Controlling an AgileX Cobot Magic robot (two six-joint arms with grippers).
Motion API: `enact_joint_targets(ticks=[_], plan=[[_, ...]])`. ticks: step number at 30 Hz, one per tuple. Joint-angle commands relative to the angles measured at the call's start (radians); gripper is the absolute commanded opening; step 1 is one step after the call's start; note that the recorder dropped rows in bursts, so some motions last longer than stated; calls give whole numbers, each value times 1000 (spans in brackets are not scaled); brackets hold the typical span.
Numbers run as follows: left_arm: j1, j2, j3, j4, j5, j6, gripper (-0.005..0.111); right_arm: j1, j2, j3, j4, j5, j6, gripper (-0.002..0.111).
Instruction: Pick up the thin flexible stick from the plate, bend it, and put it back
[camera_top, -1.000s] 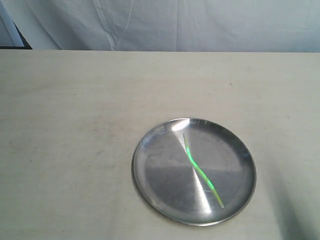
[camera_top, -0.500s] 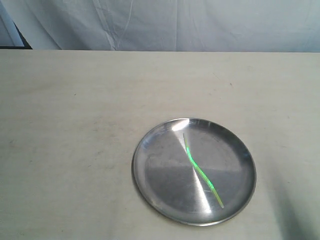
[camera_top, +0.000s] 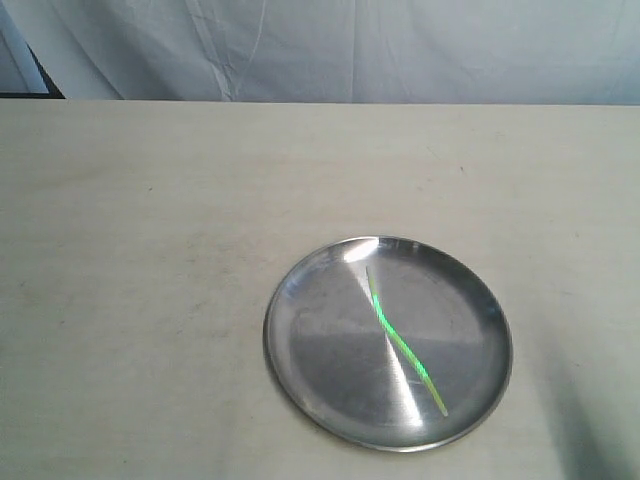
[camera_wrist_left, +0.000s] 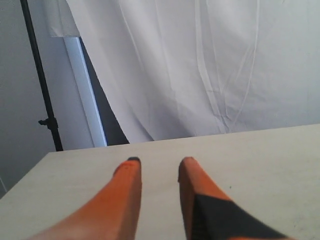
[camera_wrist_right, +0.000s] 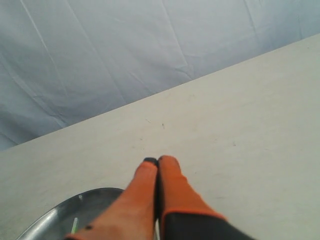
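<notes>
The round silver plate (camera_top: 300, 300) lies on the pale table, right of centre and near the front edge in the exterior view. The thin neon-green stick (camera_top: 400, 342) rests on it in a gentle S-curve, running diagonally across the plate's middle. Neither gripper shows in the exterior view. In the left wrist view my left gripper (camera_wrist_left: 159, 161) is open above bare table, nothing between its orange fingers. My right gripper (camera_wrist_right: 158, 160) has its fingers pressed together, empty. Beside it the right wrist view shows the plate's rim (camera_wrist_right: 55, 212) and one end of the stick (camera_wrist_right: 74, 225).
A white cloth backdrop (camera_top: 400, 50) hangs behind the table's far edge. A black stand pole (camera_wrist_left: 40, 80) and a white panel stand past the table's corner in the left wrist view. Bare table surface (camera_top: 130, 280) spreads left of the plate.
</notes>
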Motion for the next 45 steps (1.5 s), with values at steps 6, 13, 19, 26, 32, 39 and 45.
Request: enact_joint_targets(ticks=[6, 13, 19, 26, 32, 39, 45], plan=[[4, -223, 4, -19, 268, -8, 28, -8, -5, 2, -4, -11, -3, 0], [4, -265, 4, -19, 387, -8, 28, -8, -5, 2, -4, -11, -3, 0], [4, -265, 4, -21, 436, -20, 28, -8, -5, 2, -4, -12, -3, 0], [4, -265, 4, -21, 436, -57, 28, -8, -5, 2, -4, -15, -3, 0], [4, -265, 4, -21, 434, -57, 28, -8, -5, 2, -4, -13, -3, 0], [4, -265, 4, -21, 434, -57, 28, -8, -5, 2, -4, -13, -3, 0], [4, -265, 4, -21, 434, -55, 28, -8, -5, 2, -4, -13, -3, 0]])
